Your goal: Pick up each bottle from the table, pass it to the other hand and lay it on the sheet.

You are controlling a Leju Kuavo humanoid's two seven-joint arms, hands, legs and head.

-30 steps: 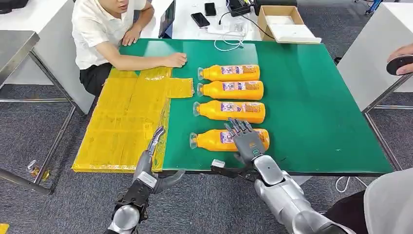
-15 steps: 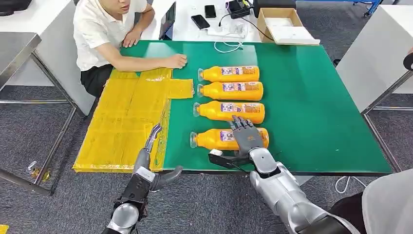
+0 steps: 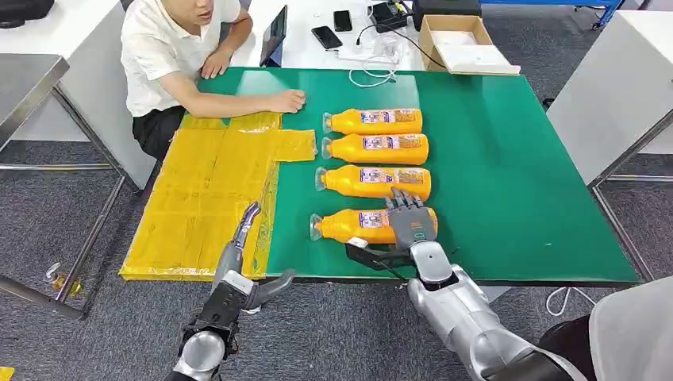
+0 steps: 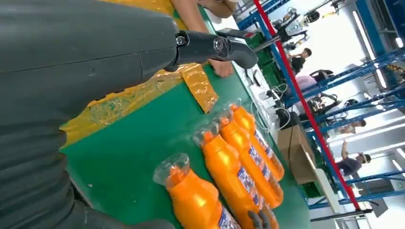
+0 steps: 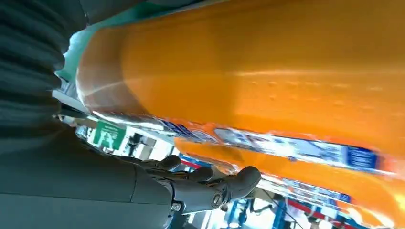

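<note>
Lying on its side at lower centre of the head view, the nearest orange bottle (image 3: 361, 225) rests on the green table (image 3: 508, 182), clear cap toward the left. Its smooth, rounded plastic body carries a printed label band. The right hand (image 3: 411, 221) covers the bottle's base end, fingers draped over the top and thumb low at the near side; the right wrist view shows the glossy orange wall close against the palm, yet a closed grasp cannot be confirmed. Three matching bottles (image 3: 373, 151) lie in a row beyond it. The crinkled yellow sheet (image 3: 206, 198) occupies the left of the table. The left hand (image 3: 242, 238) hovers over the sheet's near edge, fingers extended, holding nothing. A person's hand (image 3: 287, 99) rests at the sheet's far corner. Compared with a second ago, the right hand has advanced farther over the bottle and sits lower on it.
</note>
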